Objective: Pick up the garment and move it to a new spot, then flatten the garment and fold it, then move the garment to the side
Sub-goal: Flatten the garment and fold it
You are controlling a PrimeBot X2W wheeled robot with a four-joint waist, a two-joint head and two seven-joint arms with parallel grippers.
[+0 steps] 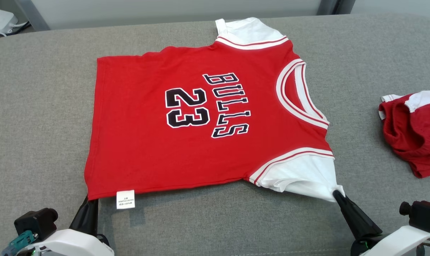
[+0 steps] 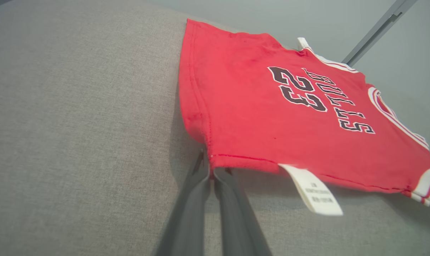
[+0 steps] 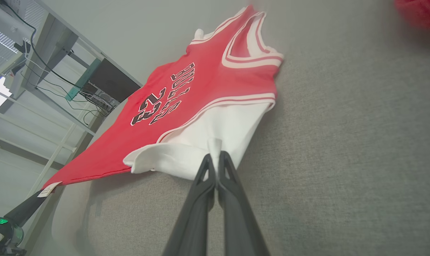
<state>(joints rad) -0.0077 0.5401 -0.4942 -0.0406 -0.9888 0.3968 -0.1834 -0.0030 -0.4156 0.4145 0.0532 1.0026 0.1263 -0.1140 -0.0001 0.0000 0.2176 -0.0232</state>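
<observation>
one red jersey (image 1: 186,142) mid-frame; left gripper (image 1: 90,201) pinches its lower-left corner, right gripper (image 1: 337,195) its white sleeve (image 1: 300,176): two grips. one crumpled red garment (image 1: 414,131), cut off at right edge.

Before me, a grey fabric cushion (image 1: 40,106). Across its middle the red jersey (image 1: 147,149) lies spread, collar toward the right edge, hem toward the left. At the right edge, well apart, a crumpled red-and-white garment (image 1: 410,131).
</observation>
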